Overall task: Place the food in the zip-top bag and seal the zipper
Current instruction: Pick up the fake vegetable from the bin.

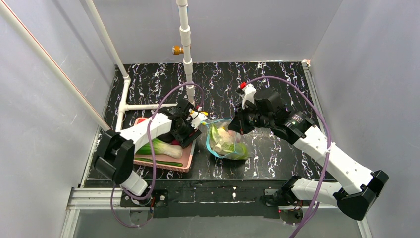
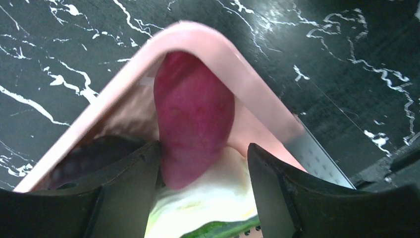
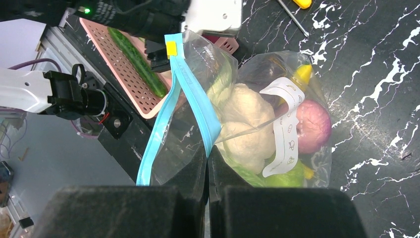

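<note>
Left wrist: left jaws half-open astride dark red-purple piece (image 2: 194, 119) in pink basket (image 2: 237, 64), frame centre; centre it, then close squarely. Right jaws pinched shut on zip-top bag (image 3: 200, 54) rim beside zipper (image 3: 197, 99), bag mid-tabletop (image 1: 277, 79)

Clear plastic zip-top bag (image 1: 227, 143): 1 | pink plastic basket (image 1: 187, 154): 1 | dark red-purple oblong toy (image 2: 193, 114): 1 | green cucumber toy (image 3: 137, 61): 1

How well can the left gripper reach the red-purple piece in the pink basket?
Probably yes: the left gripper stands open around the red-purple piece, nothing between; the pink basket rim, white leek bulb and dark eggplant are close.
</note>
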Robot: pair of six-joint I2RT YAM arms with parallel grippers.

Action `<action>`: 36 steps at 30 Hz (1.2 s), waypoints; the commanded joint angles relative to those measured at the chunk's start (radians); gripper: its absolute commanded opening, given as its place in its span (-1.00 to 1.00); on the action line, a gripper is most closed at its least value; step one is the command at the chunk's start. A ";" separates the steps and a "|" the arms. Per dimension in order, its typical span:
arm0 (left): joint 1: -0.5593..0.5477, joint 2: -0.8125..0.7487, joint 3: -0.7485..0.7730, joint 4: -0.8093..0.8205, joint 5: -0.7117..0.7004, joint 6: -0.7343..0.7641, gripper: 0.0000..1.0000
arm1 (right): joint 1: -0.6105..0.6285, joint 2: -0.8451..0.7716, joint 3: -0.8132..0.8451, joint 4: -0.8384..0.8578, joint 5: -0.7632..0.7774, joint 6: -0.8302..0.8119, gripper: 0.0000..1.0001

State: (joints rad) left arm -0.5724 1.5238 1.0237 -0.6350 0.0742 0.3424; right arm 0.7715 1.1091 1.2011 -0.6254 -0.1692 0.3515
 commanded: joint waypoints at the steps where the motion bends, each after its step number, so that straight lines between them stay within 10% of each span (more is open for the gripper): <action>1: 0.003 0.047 -0.011 0.069 -0.021 0.016 0.26 | -0.008 0.002 0.021 0.054 -0.027 -0.006 -0.97; 13: 0.000 0.017 -0.015 0.086 -0.178 -0.044 -0.45 | -0.008 -0.017 0.026 0.045 -0.035 0.000 -0.97; 24: -0.001 -0.426 -0.050 0.084 -0.109 -0.196 -0.54 | -0.008 -0.012 0.033 0.053 -0.042 0.010 -0.97; 36: 0.000 -0.786 -0.050 0.182 0.142 -1.031 -0.45 | -0.006 0.042 0.043 0.161 -0.033 0.093 -0.97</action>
State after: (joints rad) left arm -0.5724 0.8337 0.9909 -0.5682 0.0750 -0.2714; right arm 0.7670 1.1343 1.2011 -0.5827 -0.1967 0.4065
